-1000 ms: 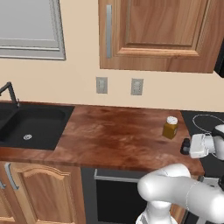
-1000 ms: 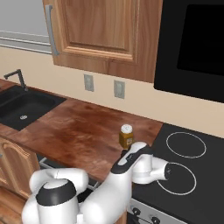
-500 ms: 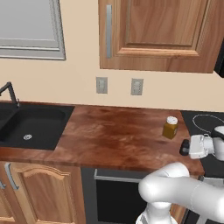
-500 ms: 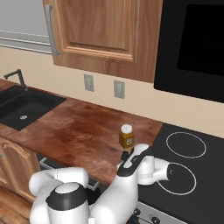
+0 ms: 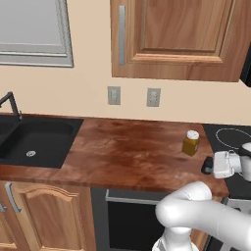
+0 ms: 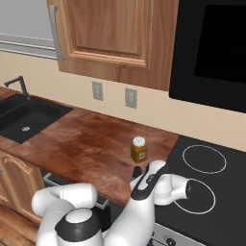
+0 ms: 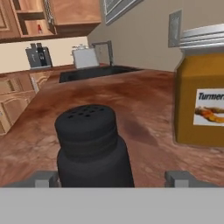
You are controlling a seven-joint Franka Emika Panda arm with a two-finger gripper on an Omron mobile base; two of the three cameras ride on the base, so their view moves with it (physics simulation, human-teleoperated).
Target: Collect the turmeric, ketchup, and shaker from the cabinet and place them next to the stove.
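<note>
Was a rendered home kitchen. Showed brown wood counter point(image 5: 127, 152) w/ black sink point(image 5: 34, 142) & faucet point(image 5: 10, 104), wall cabinet point(image 5: 176, 37) above, black cooktop point(image 6: 211, 178) w/ white rings, window point(image 5: 32, 29), wall outlets point(image 5: 113, 95), arched-panel base cabinets point(image 5: 44, 215). Had a coffee maker point(image 7: 37, 54) on far counter.

turmeric jar point(image 7: 202, 92) label: reads "Turmeri", cut off at the frame edge, dark letters on white
other text: none legible

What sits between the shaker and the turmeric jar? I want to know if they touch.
Nothing: in the hand view, bare wooden counter separates the shaker from the turmeric jar.
</note>
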